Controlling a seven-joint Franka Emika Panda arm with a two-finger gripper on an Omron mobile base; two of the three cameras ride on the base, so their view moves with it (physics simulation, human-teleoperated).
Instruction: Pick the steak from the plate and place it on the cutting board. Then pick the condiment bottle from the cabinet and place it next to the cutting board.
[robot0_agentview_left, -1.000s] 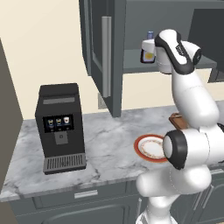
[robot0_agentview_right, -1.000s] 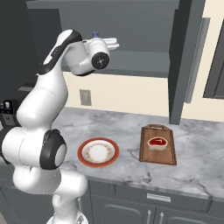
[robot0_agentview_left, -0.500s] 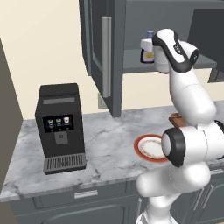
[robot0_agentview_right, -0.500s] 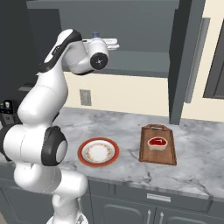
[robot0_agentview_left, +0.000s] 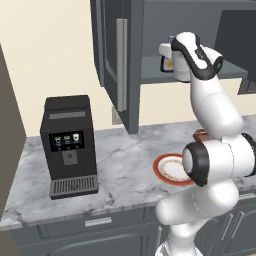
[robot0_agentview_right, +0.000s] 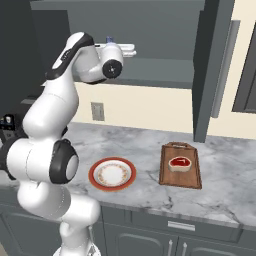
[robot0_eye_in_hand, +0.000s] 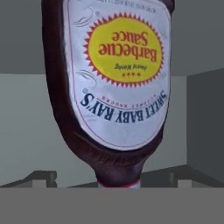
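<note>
Reaching for the condiment bottle (robot0_eye_in_hand: 116, 87) is the step in hand, since the steak (robot0_agentview_right: 179, 163) already lies on the cutting board (robot0_agentview_right: 192, 177) and the plate (robot0_agentview_right: 96, 176) beside it is bare. The bottle stands on the shelf inside the open cabinet (robot0_agentview_left: 120, 65), and in the hand view its label reads upside down, so the hand is rolled over and very close to the bottle's body. The gripper (robot0_agentview_left: 166, 50) sits at the bottle's level in the left base view, its white hand just in front of the dark glass. Whether the jaws are apart or already pressed on the bottle I cannot tell; the fingertips are lost at the bottom of the hand view.

To do this well, I judge the 2 fingers should straddle the wide body rather than the narrow neck, closing squarely so the bottle does not twist. Lift it slightly off the shelf before drawing it straight out, clear of the cabinet door edge. Then carry it upright down to the marble counter (robot0_agentview_right: 220, 195) and set it just beside the board, not on it.
</note>
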